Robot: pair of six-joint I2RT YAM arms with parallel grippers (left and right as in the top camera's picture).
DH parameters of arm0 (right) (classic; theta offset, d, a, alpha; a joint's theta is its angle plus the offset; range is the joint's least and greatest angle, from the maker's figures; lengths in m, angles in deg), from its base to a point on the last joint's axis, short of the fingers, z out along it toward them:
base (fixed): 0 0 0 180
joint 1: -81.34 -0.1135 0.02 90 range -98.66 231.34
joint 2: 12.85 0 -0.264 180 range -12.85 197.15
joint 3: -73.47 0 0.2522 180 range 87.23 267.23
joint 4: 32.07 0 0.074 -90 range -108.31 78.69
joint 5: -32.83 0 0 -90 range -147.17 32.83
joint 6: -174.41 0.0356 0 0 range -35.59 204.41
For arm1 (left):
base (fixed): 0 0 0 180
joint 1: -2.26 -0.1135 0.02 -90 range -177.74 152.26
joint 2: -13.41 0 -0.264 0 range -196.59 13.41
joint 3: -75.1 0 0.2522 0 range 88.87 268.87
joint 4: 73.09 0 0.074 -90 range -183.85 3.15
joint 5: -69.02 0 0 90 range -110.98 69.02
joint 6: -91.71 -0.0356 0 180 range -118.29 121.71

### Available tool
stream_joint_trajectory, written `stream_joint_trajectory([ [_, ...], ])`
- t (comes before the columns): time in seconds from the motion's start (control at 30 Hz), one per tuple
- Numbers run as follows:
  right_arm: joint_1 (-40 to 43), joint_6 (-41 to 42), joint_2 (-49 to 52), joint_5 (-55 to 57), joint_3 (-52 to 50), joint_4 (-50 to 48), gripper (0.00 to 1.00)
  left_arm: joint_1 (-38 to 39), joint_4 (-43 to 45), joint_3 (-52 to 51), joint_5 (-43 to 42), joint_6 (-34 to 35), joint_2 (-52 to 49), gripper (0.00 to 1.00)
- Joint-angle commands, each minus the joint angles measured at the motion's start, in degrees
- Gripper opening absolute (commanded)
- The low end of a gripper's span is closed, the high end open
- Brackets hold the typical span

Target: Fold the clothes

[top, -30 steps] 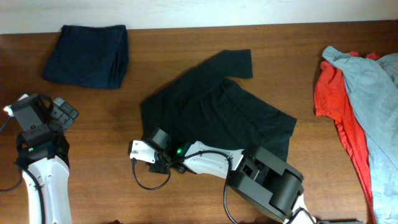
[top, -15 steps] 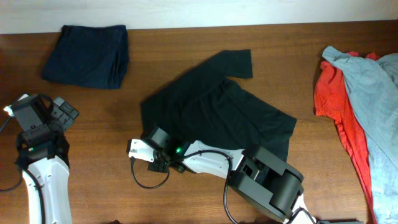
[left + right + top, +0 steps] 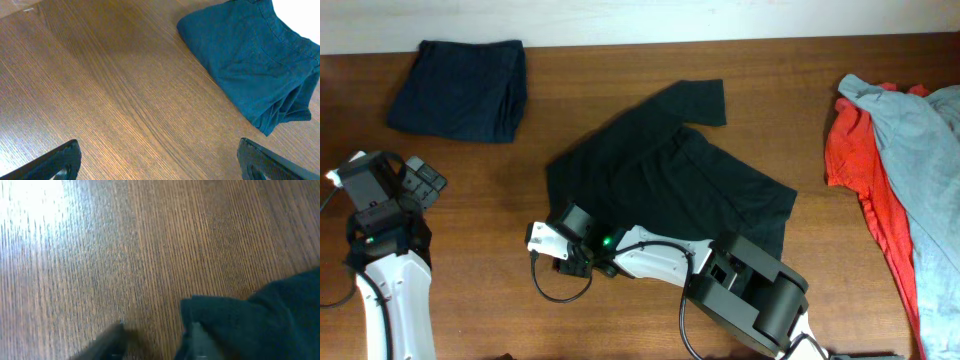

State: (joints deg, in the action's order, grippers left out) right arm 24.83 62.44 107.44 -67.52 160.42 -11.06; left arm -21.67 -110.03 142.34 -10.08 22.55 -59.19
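A black T-shirt (image 3: 660, 175) lies spread in the middle of the table, one sleeve pointing to the back. My right gripper (image 3: 572, 262) is low at its front left corner. In the right wrist view this gripper (image 3: 155, 342) is open. Wood shows between its blurred fingers (image 3: 107, 341), and the other finger rests at the edge of the black cloth (image 3: 260, 320). My left gripper (image 3: 160, 162) is wide open over bare wood at the left (image 3: 420, 182). A folded navy garment (image 3: 250, 60) lies just beyond it.
The folded navy garment (image 3: 460, 88) sits at the back left. A red garment (image 3: 855, 170) and a pale grey-blue one (image 3: 920, 150) are heaped at the right edge. A black cable (image 3: 560, 292) loops beside the right wrist. A pale wall runs along the table's back edge.
The right gripper's head is still at the shirt's corner, and its jaws now stand apart. The shirt's outline and the left arm look unchanged.
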Motion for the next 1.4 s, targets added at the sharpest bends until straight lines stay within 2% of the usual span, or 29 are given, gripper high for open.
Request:
stream_joint_trajectory([
  [0.0,-0.09,0.39,-0.98,0.52,1.03,0.02,0.86,-0.24,-0.09,0.74,-0.61,0.57,-0.20,0.99],
  [0.03,-0.07,0.39,-0.98,0.52,1.03,0.02,0.89,-0.24,-0.09,0.74,-0.61,0.57,-0.20,1.00],
  [0.07,-0.04,0.39,-0.98,0.52,1.03,0.02,0.97,-0.24,-0.09,0.74,-0.61,0.57,-0.20,0.99],
  [0.1,-0.04,0.39,-0.94,0.52,1.03,0.00,0.99,-0.24,-0.09,0.74,-0.61,0.57,-0.20,0.99],
  [0.27,-0.11,0.44,-1.51,1.38,1.05,-0.02,0.99,-0.24,-0.09,0.74,-0.61,0.57,-0.20,0.99],
  [0.33,-0.17,3.56,-4.00,1.36,1.09,0.02,1.00,-0.24,-0.09,0.74,-0.61,0.57,-0.20,1.00],
  [0.43,-0.15,8.55,-9.51,1.33,1.09,0.44,0.91,-0.24,-0.09,0.74,-0.61,0.57,-0.20,0.99],
  [0.53,-0.15,12.02,-12.07,-1.31,1.09,0.72,0.73,-0.24,-0.09,0.74,-0.61,0.57,-0.20,0.99],
  [0.6,-0.09,11.96,-12.31,-0.59,1.09,0.87,0.73,-0.26,-0.09,0.74,-0.61,0.57,-0.20,0.99],
  [0.67,0.33,11.78,-12.35,5.07,1.09,1.03,0.72,-0.26,-0.09,0.74,-0.61,0.57,-0.20,0.99],
  [0.73,0.85,10.21,-11.63,6.49,1.09,1.70,0.63,-0.24,-0.09,0.74,-0.61,0.57,-0.20,0.99],
  [1.03,1.09,5.73,-3.93,7.72,1.07,0.87,0.62,-0.24,-0.09,0.74,-0.61,0.57,-0.20,0.99],
  [1.37,1.09,5.73,-2.38,9.11,1.05,0.68,0.61,-0.24,-0.09,0.74,-0.61,0.57,-0.20,0.99],
])
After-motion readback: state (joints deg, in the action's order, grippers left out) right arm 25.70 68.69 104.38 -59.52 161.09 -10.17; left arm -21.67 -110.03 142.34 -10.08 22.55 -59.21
